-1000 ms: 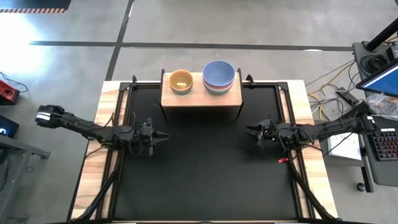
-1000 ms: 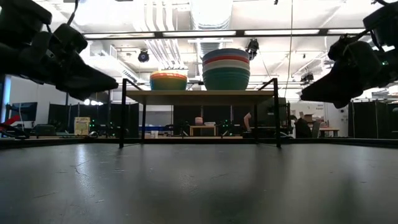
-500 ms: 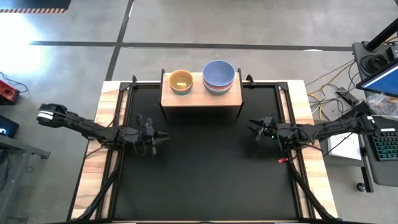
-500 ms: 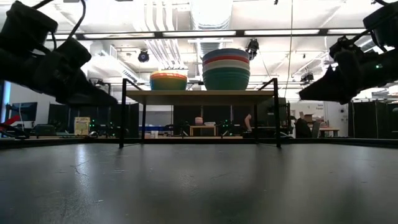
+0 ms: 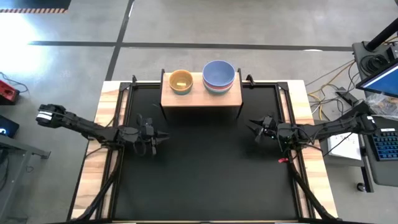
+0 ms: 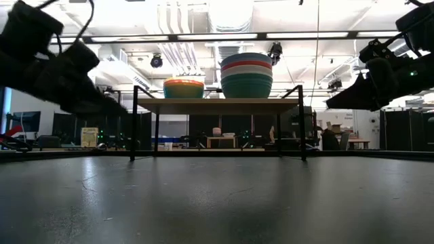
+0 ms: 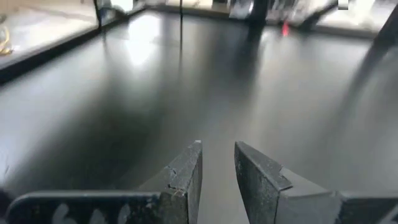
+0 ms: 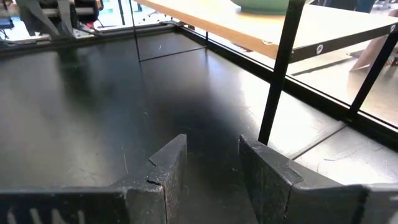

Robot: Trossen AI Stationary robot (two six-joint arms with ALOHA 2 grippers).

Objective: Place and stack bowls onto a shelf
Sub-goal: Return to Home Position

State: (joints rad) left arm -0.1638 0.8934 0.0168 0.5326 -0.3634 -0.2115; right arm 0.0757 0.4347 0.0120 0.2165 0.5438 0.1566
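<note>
The light-wood shelf stands at the table's far edge on dark legs. On its left part sits a stack of small bowls with a yellow one on top. To the right is a taller stack of large bowls topped by a periwinkle one, with teal lowest in the low view. My left gripper hovers over the black tabletop, near and left of the shelf, slightly open and empty. My right gripper hovers near and right of the shelf, slightly open and empty, pointing toward a shelf leg.
The black tabletop lies bare between the two arms and toward the near edge. Wooden side strips and dark frame rails border it. Cables, a keyboard and a laptop lie off the table's right side.
My left gripper has dipped lower over the table without moving along it. My right gripper has turned a little toward the far edge and the shelf and risen slightly. The bowls and shelf stand as before.
</note>
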